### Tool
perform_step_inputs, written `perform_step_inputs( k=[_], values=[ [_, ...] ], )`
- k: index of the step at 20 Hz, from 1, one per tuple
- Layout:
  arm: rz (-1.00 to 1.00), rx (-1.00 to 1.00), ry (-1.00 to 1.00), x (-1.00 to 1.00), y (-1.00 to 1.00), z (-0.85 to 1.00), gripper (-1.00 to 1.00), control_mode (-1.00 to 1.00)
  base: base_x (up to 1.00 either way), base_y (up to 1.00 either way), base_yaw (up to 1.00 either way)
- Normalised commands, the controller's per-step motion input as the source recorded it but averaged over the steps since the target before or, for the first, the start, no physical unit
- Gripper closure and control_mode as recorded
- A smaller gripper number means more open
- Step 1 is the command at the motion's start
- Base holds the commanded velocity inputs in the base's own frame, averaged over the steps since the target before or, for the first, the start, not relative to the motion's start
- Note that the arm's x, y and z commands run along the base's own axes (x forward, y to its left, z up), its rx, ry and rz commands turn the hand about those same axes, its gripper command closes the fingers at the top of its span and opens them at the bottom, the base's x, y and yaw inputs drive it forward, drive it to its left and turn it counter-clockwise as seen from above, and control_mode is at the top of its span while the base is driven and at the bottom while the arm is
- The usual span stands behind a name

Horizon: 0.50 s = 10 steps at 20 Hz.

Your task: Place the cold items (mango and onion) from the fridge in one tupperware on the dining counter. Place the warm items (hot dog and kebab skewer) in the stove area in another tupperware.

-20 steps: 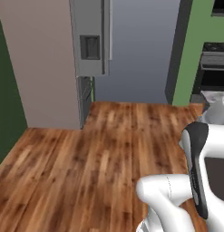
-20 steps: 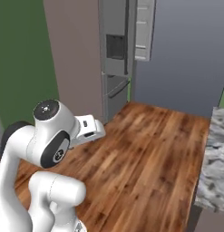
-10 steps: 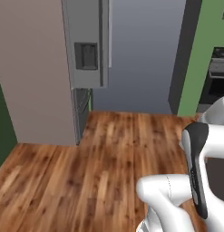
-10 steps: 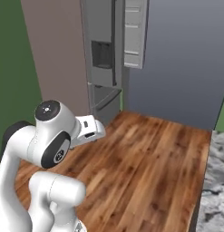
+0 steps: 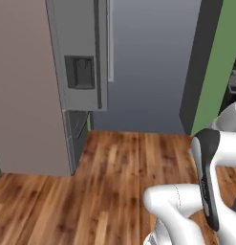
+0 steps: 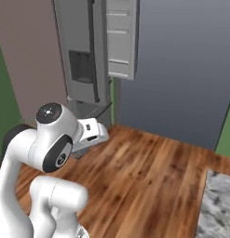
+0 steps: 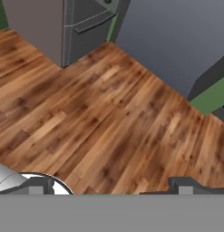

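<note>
The grey fridge (image 5: 81, 52) with a dark dispenser panel stands ahead on the left, and also appears in the right base view (image 6: 81, 60) and at the top of the hand view (image 7: 81, 22). One upper fridge door (image 6: 122, 39) hangs open, its white inner shelves bare. The lower drawer (image 6: 100, 109) is shut. My gripper (image 7: 113, 186) is open with nothing between its widely spaced tips, and it looks down at the wooden floor well short of the fridge. The mango, onion, hot dog, kebab skewer and tupperware are out of view.
Wooden floor (image 5: 119, 182) stretches between me and the fridge. A beige cabinet wall (image 5: 24, 95) flanks the fridge on the left. Behind are a blue-grey wall (image 5: 148, 67) and a green wall (image 5: 217, 72). A marble counter corner (image 6: 219, 204) lies at the lower right.
Both base views have shifted: the base has driven closer to the fridge, which now looms larger. The arm holds the same pose and the gripper stays open.
</note>
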Motion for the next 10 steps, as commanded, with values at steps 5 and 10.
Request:
perform_step_inputs(
  k=[5,10],
  values=[
    [0.00,0.00,0.00,0.00,0.00,0.00,-1.00,1.00,1.00,-0.67,0.00],
    [0.00,0.00,0.00,0.00,0.00,0.00,-1.00,1.00,1.00,-0.74,0.03]
  ],
)
